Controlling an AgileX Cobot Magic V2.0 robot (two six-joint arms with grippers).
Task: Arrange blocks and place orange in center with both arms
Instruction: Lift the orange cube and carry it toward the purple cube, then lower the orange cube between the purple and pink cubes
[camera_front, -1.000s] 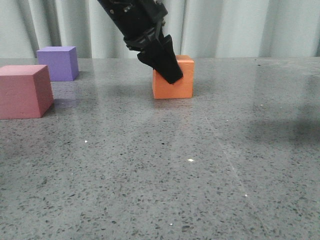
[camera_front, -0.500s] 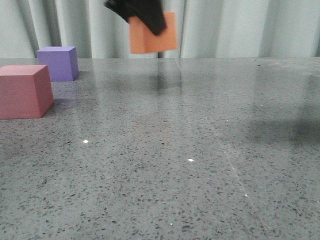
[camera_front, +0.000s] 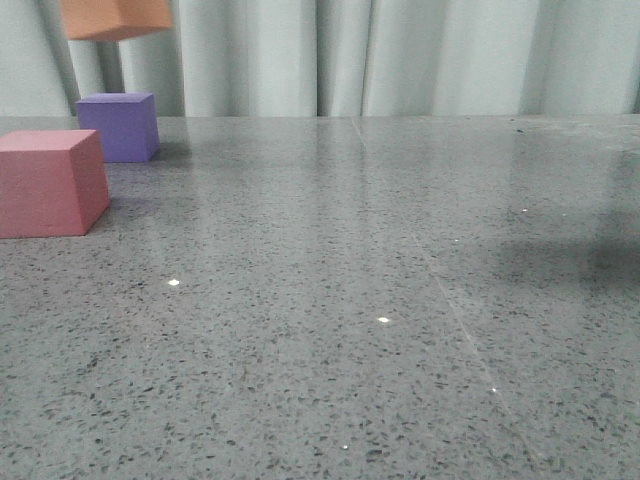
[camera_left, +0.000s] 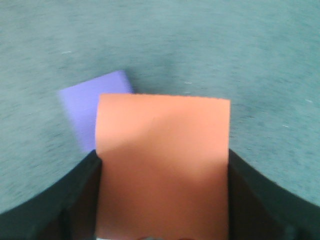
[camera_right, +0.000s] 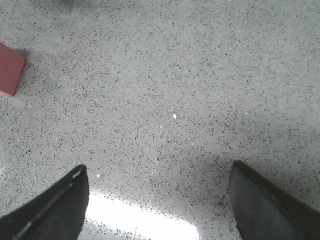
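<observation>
Orange cube held in the air above the purple cube.

The orange cube (camera_left: 162, 165) is pinched between the fingers of the left gripper (camera_left: 162, 220), well above the grey surface (camera_front: 380, 300). The purple cube (camera_front: 119, 126) is seen directly under it, with the pink cube (camera_front: 50, 182) near. The right gripper (camera_right: 160, 210) is spread wide and holds nothing.

The speckled grey table (camera_front: 400, 300) carries the pink cube (camera_front: 50, 183) and purple cube (camera_front: 120, 126).
</observation>
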